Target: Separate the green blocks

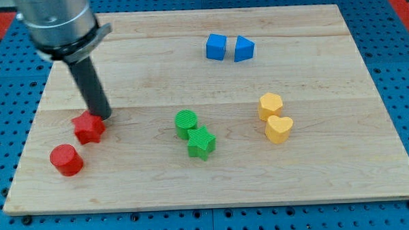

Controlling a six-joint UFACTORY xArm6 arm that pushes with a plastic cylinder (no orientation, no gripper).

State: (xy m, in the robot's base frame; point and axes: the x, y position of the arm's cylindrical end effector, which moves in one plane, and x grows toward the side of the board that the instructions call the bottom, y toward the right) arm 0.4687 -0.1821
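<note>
A green round block [185,122] and a green star-shaped block [201,142] touch each other near the board's middle, the star lower right of the round one. My tip [101,117] is at the view's left, far from the green blocks, touching the upper right of a red star-shaped block [88,128].
A red round block [65,159] lies lower left of the red star. A blue cube [216,46] and a blue wedge-like block [243,49] sit at the top. A yellow hexagon [270,106] and a yellow heart [279,129] sit at the right. The wooden board [329,179] lies on a blue pegboard.
</note>
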